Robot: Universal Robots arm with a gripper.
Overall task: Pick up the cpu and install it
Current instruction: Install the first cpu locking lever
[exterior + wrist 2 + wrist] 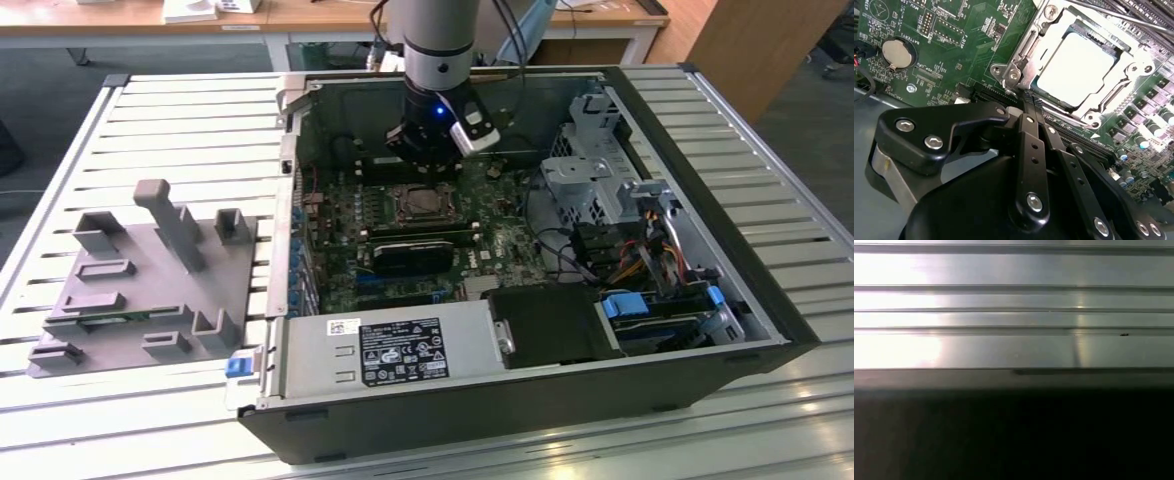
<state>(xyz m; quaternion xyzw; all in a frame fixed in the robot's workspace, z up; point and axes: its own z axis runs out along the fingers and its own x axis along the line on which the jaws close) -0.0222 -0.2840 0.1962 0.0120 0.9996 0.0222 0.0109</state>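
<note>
An open computer case lies on its side on a slatted metal table, the robot arm reaching down into it from above. The gripper hangs over the green motherboard, just above the far edge of the processor socket as the exterior view shows it. In the second wrist view the cpu, its pale metal top washed out by glare, sits flat inside the socket's silver frame, apart from the gripper. The black fingers run side by side with no visible gap at their tips, so the jaws look pressed together and hold nothing; the tips themselves are partly lost against the dark slot behind them. The gripper's own body blocks much of the board near it, and a round coin battery shows toward one corner. On the exterior view's left stands a grey plastic fixture with upright posts, well apart from the case. The first wrist view shows bright table slats above a dark band too murky to make out.
</note>
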